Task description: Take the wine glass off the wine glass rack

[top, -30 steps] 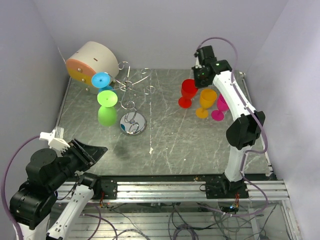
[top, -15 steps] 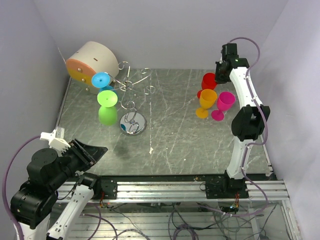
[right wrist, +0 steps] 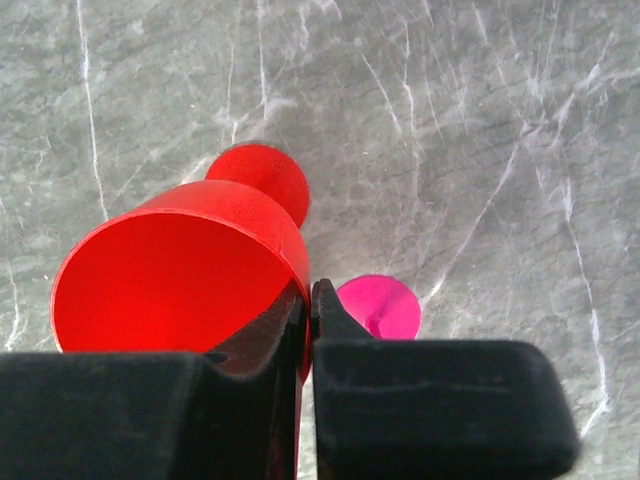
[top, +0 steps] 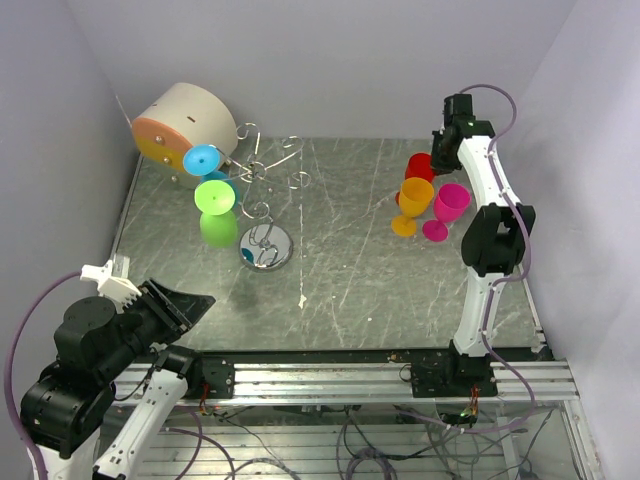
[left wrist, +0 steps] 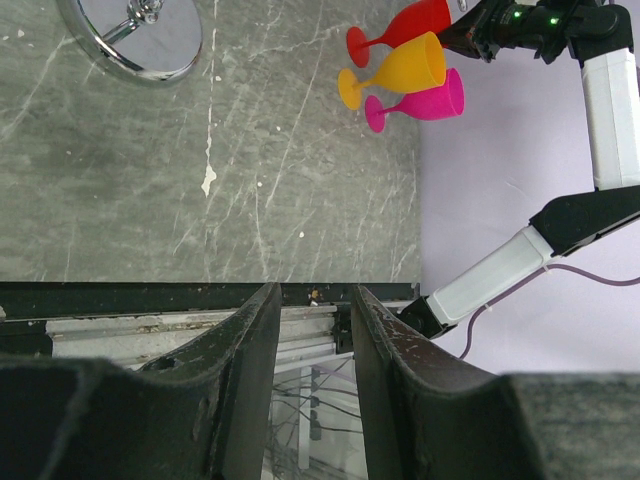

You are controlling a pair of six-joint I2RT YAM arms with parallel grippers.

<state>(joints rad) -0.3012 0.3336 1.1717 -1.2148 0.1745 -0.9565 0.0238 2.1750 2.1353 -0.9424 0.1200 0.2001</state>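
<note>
The silver wire wine glass rack stands back left on its round shiny base; the base also shows in the left wrist view. A blue glass and a green glass hang from its left hooks. My right gripper is shut on the rim of a red wine glass, one finger inside the bowl and one outside. The red glass is upright just behind an orange glass and a pink glass. My left gripper is open and empty at the near left.
A beige-and-orange cylinder lies at the back left corner behind the rack. The pink glass's foot is close beside my right gripper. Walls close the table at the back and both sides. The metal rail runs along the near edge.
My right gripper has carried the red glass a short way to the right, behind the orange and pink glasses. The left arm has not moved.
</note>
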